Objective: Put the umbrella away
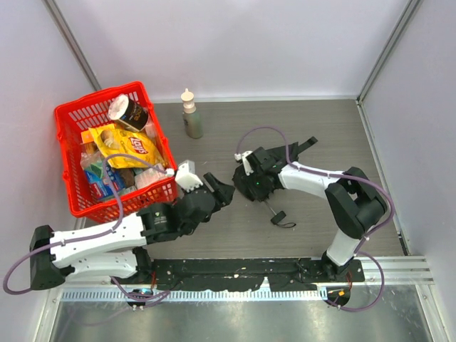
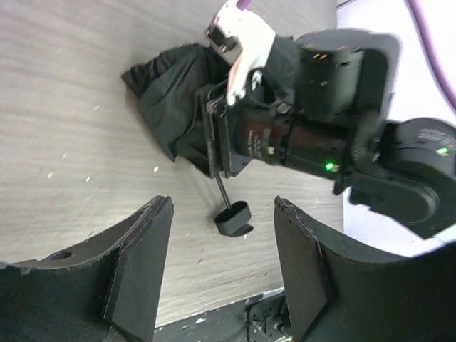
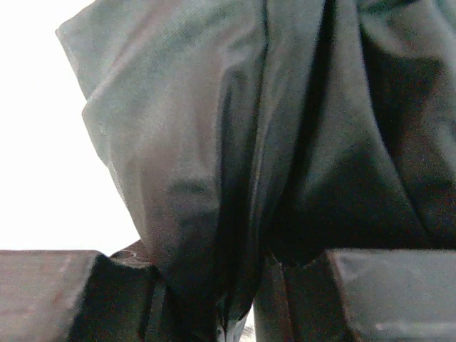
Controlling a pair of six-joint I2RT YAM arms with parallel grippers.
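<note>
Right fingers [image 3: 377, 285] pinch umbrella [image 2: 167, 100] fabric; left fingers [image 2: 135, 263] spread wide, empty; Lay's bag [image 1: 128, 146] in basket [image 1: 125, 199]

Tally of what stands on one grey wood-grain table [image 1: 320, 128]:
One black compact fabric umbrella [image 2: 167, 100], one red plastic mesh basket [image 1: 125, 201], one beige squeeze bottle [image 1: 191, 117], one yellow crisp bag [image 1: 127, 146], two robot arms: left arm [image 1: 92, 242], right arm [image 1: 306, 178].

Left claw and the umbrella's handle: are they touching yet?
Apart. The left wrist view shows bare table between the open left claw and the umbrella's handle, which lies beyond its fingertips.
</note>
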